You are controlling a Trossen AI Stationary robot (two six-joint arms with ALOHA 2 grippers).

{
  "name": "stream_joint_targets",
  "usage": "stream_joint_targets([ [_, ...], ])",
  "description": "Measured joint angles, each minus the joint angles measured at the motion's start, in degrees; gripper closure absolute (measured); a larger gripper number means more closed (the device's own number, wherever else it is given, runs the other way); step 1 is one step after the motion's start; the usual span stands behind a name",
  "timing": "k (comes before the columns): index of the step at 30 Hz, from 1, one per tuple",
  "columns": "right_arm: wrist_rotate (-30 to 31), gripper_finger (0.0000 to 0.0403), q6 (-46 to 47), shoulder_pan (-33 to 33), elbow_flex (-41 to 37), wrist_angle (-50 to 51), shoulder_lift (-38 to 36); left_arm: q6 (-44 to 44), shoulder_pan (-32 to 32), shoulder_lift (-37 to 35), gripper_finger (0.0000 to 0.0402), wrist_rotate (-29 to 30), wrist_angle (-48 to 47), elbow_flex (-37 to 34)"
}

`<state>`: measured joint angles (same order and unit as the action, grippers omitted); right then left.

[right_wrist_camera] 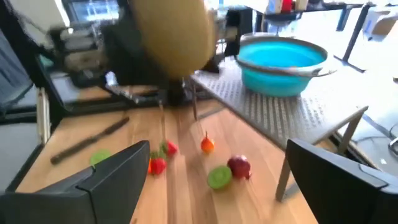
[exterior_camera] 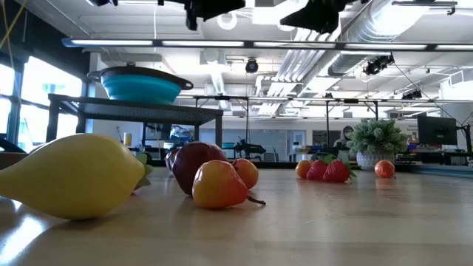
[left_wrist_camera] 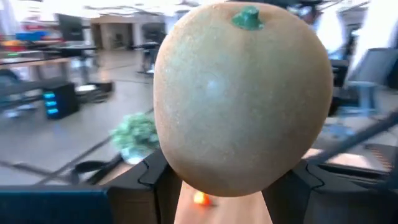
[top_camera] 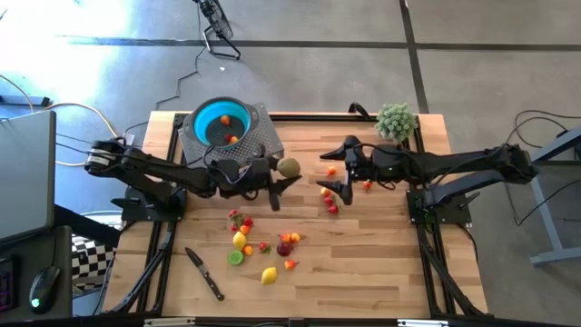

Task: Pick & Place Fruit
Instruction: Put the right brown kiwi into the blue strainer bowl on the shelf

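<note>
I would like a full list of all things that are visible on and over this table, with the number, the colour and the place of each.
teal bowl: one, on the dark rack, far left
bowl fruit: at least one, orange, inside the bowl
middle fruits: about a dozen, red, orange, yellow, green, maroon, table centre
right fruits: about five, red and orange, under the right arm
knife: one, black handle, near left
plant ball: one, pale green, far right
mango: one, yellow-green, held above the table
left gripper: closed on the mango, beside the rack
right gripper: open, above the right fruits
</note>
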<state>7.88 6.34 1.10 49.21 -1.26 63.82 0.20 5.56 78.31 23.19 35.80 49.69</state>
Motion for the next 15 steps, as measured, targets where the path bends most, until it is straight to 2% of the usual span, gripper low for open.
stream_joint_targets([
  [7, -0.05, 0.0034, 0.81, 0.0, 0.02, 1.44, -0.12, -1.27, -4.4, -5.48, 0.0226, 7.09, -9.15, 0.0],
  [15, -0.09, 0.0034, 0.93, 0.02, 0.0, 3.55, 0.27, -5.12, -11.79, -10.32, 0.0226, 9.04, -18.96, 0.0],
])
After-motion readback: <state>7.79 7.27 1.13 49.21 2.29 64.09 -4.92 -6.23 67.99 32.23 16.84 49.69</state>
